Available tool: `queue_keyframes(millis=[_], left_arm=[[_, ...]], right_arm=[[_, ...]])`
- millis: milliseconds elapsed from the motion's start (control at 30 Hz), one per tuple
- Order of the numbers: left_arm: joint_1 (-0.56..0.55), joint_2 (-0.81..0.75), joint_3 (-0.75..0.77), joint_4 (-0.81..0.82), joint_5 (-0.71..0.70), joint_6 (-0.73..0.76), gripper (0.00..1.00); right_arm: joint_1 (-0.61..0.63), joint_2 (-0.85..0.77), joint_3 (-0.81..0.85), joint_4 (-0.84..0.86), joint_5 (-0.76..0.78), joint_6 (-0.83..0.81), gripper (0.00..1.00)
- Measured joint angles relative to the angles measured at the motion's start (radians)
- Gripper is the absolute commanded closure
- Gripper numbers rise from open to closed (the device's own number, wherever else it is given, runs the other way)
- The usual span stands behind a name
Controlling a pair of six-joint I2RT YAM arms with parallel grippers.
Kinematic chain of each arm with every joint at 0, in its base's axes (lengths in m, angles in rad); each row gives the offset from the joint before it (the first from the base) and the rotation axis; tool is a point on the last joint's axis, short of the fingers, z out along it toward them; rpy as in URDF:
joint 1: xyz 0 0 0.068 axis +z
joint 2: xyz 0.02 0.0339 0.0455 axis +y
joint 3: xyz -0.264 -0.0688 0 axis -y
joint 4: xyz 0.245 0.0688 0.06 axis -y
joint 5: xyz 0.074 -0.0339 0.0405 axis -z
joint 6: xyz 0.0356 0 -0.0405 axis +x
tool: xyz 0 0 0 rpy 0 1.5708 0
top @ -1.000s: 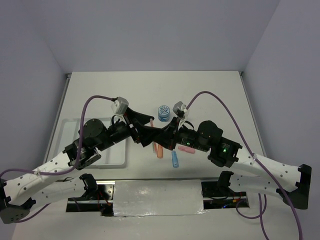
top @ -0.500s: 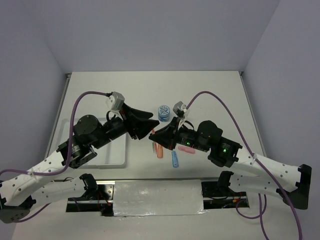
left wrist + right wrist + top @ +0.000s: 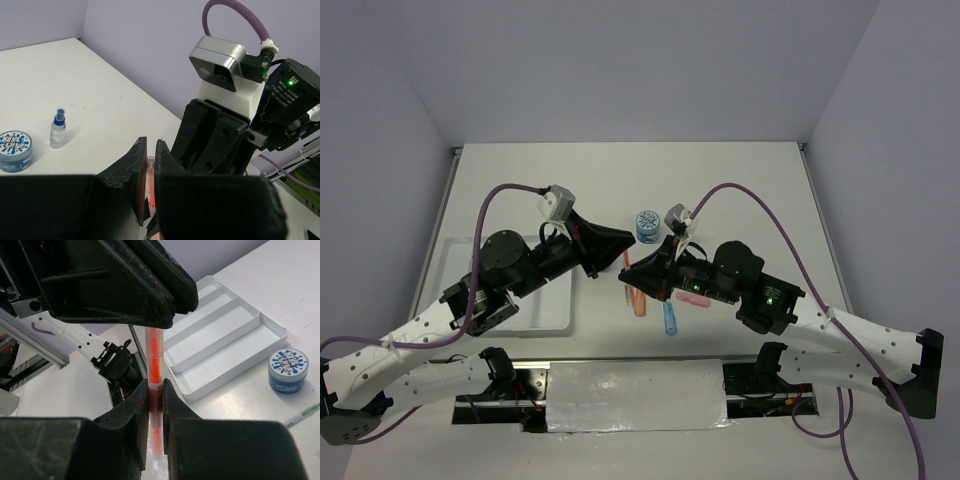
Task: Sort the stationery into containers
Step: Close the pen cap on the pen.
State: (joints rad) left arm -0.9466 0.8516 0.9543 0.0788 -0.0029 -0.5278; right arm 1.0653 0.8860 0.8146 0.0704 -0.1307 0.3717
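orange pen (image 3: pixel 155 355) mid-air between arms, not over tray (image 3: pixel 215 360). right gripper (image 3: pixel 155 385) clamped on lower shaft; left gripper (image 3: pixel 149 155) narrow on top end, seemingly shallow. i fear a right release before left bites firmly drops it.

table (image 3: pixel 750 190): white, matte, spreads out under me | walls (image 3: pixel 640 70): pale lilac, I see them rising at its far, left and right edges | white panel (image 3: pixel 635 395): flat, mid near edge | dark slot (image 3: pixel 790 403): right of panel, wires inside
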Motion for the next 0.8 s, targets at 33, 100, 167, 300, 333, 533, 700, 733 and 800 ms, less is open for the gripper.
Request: queue_keyframes(millis=[33,100,167,300,333,533,700,733,800], left_arm=[[0.000,0.000,-0.001,0.002,0.000,-0.001,1.00],[0.000,0.000,-0.001,0.003,0.000,-0.003,1.00],[0.000,0.000,-0.001,0.003,0.000,-0.003,1.00],[0.005,-0.001,-0.001,0.016,-0.012,-0.003,1.00],[0.008,-0.002,-0.003,0.028,-0.018,-0.003,1.00],[0.023,-0.042,-0.077,0.195,-0.084,-0.042,1.00],[0.023,-0.049,-0.178,0.333,-0.135,-0.087,1.00],[0.018,-0.047,-0.196,0.354,-0.150,-0.095,1.00],[-0.008,-0.035,-0.221,0.390,-0.195,-0.104,1.00]], right_arm=[[0.000,0.001,0.002,-0.004,-0.001,0.000,1.00],[0.000,0.002,0.006,-0.008,0.002,-0.003,1.00],[0.000,0.008,0.018,-0.020,0.003,-0.005,1.00],[0.000,0.042,0.072,-0.066,0.016,-0.029,1.00],[0.000,0.055,0.097,-0.084,0.022,-0.039,1.00],[-0.039,0.161,0.309,-0.239,-0.016,-0.098,1.00],[-0.112,0.208,0.377,-0.344,-0.127,-0.105,1.00],[-0.124,0.218,0.387,-0.365,-0.146,-0.103,1.00],[-0.143,0.236,0.409,-0.413,-0.179,-0.102,1.00]])
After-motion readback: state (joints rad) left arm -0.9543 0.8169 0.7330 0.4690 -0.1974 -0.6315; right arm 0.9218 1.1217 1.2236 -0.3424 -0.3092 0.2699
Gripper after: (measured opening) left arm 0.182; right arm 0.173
